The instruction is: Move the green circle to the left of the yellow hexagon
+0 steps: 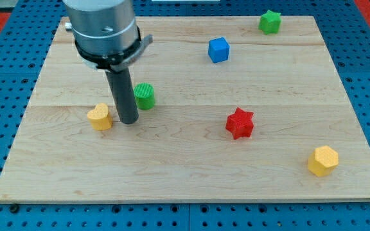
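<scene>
The green circle point(144, 95) lies on the wooden board at the view's left-centre. The yellow hexagon point(323, 160) sits far off at the view's bottom right. My tip point(128, 120) rests on the board just below and left of the green circle, close to it, and between it and a yellow heart-like block point(99, 117) to its left. The rod rises into the arm's grey body at the view's top left.
A red star point(239, 123) lies right of centre, between the green circle and the yellow hexagon. A blue cube point(218, 49) sits at the top centre-right. A green star point(270, 22) is at the top right. The board's edge point(191, 201) runs along the bottom.
</scene>
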Controlling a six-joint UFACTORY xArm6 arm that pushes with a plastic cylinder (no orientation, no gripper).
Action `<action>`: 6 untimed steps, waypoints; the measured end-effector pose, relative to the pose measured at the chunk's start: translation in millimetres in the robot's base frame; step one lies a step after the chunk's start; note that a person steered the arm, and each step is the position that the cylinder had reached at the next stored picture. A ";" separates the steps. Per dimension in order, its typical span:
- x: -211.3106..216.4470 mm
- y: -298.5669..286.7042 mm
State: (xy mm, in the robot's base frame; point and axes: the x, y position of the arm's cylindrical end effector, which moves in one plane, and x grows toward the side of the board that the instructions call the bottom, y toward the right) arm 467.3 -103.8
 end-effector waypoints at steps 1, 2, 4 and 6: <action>-9.4 -21.4; 12.9 -59.9; 68.2 25.9; 103.1 62.2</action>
